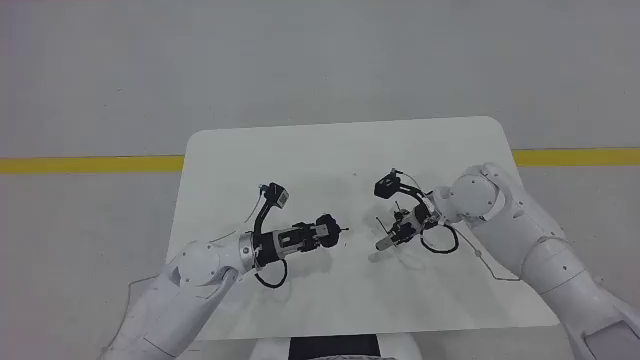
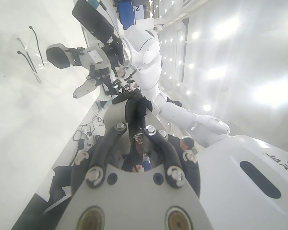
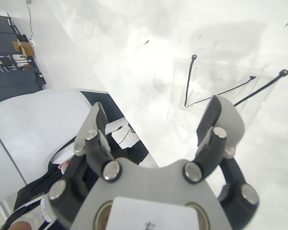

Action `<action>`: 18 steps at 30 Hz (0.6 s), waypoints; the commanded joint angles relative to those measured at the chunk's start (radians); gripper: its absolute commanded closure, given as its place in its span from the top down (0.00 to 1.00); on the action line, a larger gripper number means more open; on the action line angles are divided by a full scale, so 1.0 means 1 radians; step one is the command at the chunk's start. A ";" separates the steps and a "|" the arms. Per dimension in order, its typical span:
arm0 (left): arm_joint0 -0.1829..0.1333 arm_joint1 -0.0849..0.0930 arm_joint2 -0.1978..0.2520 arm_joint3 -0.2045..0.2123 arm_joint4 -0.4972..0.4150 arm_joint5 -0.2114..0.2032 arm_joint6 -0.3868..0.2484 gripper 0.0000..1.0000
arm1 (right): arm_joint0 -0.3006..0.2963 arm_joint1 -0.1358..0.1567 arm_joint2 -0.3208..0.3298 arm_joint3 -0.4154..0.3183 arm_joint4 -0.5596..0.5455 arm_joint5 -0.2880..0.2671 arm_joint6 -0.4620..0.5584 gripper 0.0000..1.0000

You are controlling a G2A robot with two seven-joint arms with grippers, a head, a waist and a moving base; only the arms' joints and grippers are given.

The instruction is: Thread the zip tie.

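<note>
right gripper (image 3: pixel 156 102): spread, just beside zip ties (image 3: pixel 189 82) in clear holder (image 3: pixel 175 92) | left gripper (image 1: pixel 338 229): pressed together, well left | risk: ties converge, may pinch two or tip holder

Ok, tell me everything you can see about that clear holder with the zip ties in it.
The clear holder looks like transparent plastic, box-shaped, standing on the white table. Three black zip ties lean inside it, heads fanned outward. The open right gripper hangs close by; whether it touches cannot be told.
</note>
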 commanded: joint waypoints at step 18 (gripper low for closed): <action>0.000 0.000 0.000 0.000 0.000 0.000 0.000 0.00 | -0.003 0.008 0.001 0.016 -0.091 0.000 -0.078 0.38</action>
